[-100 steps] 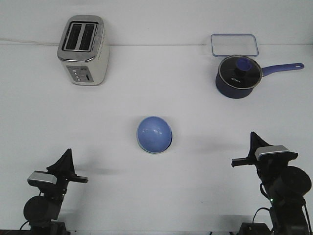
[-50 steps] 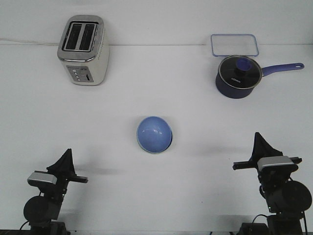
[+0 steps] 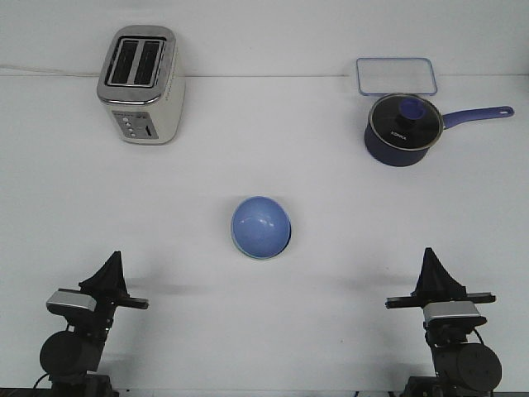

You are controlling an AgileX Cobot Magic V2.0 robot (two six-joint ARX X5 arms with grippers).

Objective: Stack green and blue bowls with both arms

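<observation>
The light blue bowl (image 3: 260, 225) sits at the middle of the white table. A thin pale green edge (image 3: 282, 247) shows along its lower right side, so the green bowl appears to lie under it, nested. My left gripper (image 3: 112, 264) stands low at the near left, fingers together in a point, empty. My right gripper (image 3: 430, 261) stands low at the near right, fingers together, empty. Both are well apart from the bowls.
A silver toaster (image 3: 140, 84) stands at the back left. A dark navy saucepan (image 3: 402, 130) with a glass lid and a long handle stands at the back right. A clear lidded container (image 3: 396, 75) lies just behind the saucepan.
My right arm has drawn back and down toward the near edge and shifted a little left. The left arm and the bowls have not moved.
</observation>
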